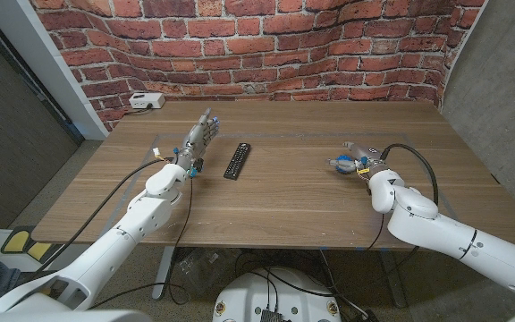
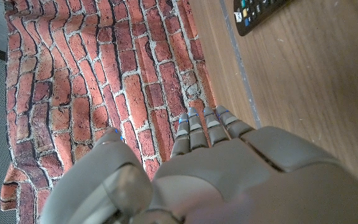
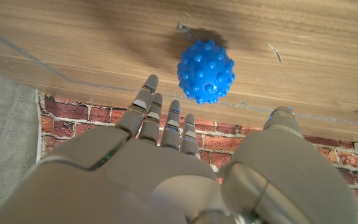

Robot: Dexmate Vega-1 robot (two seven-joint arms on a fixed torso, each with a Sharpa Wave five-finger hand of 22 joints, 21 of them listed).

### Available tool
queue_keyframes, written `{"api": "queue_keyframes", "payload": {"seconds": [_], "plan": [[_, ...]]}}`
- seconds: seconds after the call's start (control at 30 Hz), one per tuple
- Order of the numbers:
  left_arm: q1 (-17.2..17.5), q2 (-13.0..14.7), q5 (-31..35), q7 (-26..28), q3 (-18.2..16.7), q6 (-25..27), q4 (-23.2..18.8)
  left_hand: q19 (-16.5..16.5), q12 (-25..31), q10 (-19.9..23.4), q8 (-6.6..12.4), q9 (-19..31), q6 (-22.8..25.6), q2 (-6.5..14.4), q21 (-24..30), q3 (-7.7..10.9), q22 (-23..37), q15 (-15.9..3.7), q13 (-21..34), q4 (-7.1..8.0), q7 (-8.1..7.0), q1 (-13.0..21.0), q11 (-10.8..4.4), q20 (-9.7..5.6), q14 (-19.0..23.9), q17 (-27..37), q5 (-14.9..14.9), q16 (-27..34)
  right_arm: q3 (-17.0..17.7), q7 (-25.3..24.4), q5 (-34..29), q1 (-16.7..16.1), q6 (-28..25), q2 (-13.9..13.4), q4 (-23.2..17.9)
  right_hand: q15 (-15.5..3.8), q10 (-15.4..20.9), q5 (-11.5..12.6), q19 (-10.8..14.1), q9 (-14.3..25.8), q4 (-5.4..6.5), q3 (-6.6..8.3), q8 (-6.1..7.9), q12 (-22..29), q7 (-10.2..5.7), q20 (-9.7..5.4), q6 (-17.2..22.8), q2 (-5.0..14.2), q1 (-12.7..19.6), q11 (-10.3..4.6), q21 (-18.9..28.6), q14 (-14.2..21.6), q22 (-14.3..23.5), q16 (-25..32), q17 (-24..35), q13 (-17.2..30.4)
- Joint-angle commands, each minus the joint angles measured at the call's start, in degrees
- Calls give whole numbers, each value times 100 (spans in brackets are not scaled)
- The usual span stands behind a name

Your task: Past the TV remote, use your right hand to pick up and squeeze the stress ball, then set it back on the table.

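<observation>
We see the blue spiky stress ball (image 3: 206, 71) lying on the wooden table (image 1: 284, 201), on the robot's right side, well apart from the TV remote (image 1: 237, 160), which lies nearer the middle with its long axis running away from the robot toward the brick wall (image 1: 266, 45). The right hand (image 1: 358, 162) is right at the ball, and from the right wrist view the ball sits just ahead of the fingertips (image 3: 151, 82), between the fingers and the thumb (image 3: 283, 116); the fingers are spread and reach toward it, and we see nothing in the hand. Whether a fingertip already touches the ball, we cannot tell. As we judge it, the coming move turns on that short forward gap: the ball lies straight ahead of the palm, so the hand needs to advance and close around it. Being round, the ball has no long axis to line up with. The left hand (image 1: 199, 136) is on the far side of the remote from the ball, its fingers extended together and holding nothing, so the right hand is clearly the nearer one.
</observation>
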Motion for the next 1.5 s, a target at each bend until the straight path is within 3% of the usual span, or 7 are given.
{"api": "queue_keyframes", "payload": {"seconds": [0.03,0.27,0.53,0.7,0.9,1.1,1.5], "plan": [[29,4,-26,-42,-15,-55,14,-1,-2,47,-5,26,41,17,-17,-28,16,-19,31,-8,3,-6,-3,34,46,25,-20,2,412,-705,298,-355,629,116,96,-64,-63,25,-23,27,97,-79,180,49,-53,-3,427,18,-217,4,-58,-60,30,47,8,7],[48,32,-4,-57,-25,-100,-22,0,-4,45,-11,26,32,21,-16,-31,16,-19,31,-8,7,-2,-5,34,41,25,-23,0,689,-1196,485,-586,1298,219,248,-286,-79,44,-214,27,106,-78,99,82,24,-258,260,98,-245,24,-202,-295,32,11,-5,-3],[86,58,3,-49,-32,-104,-76,0,-3,49,-13,26,28,24,-17,-35,16,-14,32,-9,7,1,-3,29,42,25,-26,0,1056,-1536,910,-806,2243,369,507,-332,-41,48,-265,19,134,-58,127,107,-12,-326,351,189,-275,42,-248,-339,34,26,2,-8],[114,73,7,-31,-43,-107,-116,3,-6,43,-15,26,27,24,-16,-39,16,-18,32,-9,6,2,-4,29,43,25,-28,0,1251,-1569,1288,-850,2915,509,751,-354,-32,45,-264,14,150,-53,118,115,8,-351,343,230,-299,68,-261,-344,35,38,5,-10],[145,85,2,-18,-56,-113,-150,7,-7,42,-15,26,28,23,-14,-44,16,-16,32,-10,6,4,-12,29,40,25,-31,-2,1383,-1581,1598,-835,3608,684,1051,-357,-46,21,-252,8,132,18,281,124,-4,-368,840,391,-249,84,-307,-355,38,55,-10,-18],[172,106,4,-12,-72,-126,-189,5,-8,42,-16,26,29,23,-15,-50,16,-16,32,-11,11,5,-11,25,41,25,-33,-2,1558,-1360,2256,-788,4573,949,1552,-372,26,-15,-214,1,106,53,164,159,100,-404,619,460,-212,115,-325,-310,38,76,-19,-23],[122,80,-12,-117,-42,-156,-104,148,-9,40,-17,26,29,23,38,-63,16,-22,32,-13,16,11,0,24,61,25,-37,5,1675,-1101,2926,-653,5156,1339,2036,-349,-139,-94,-341,-13,-1,189,122,102,105,-440,580,665,-34,170,-439,-484,41,23,-35,-31]]}}
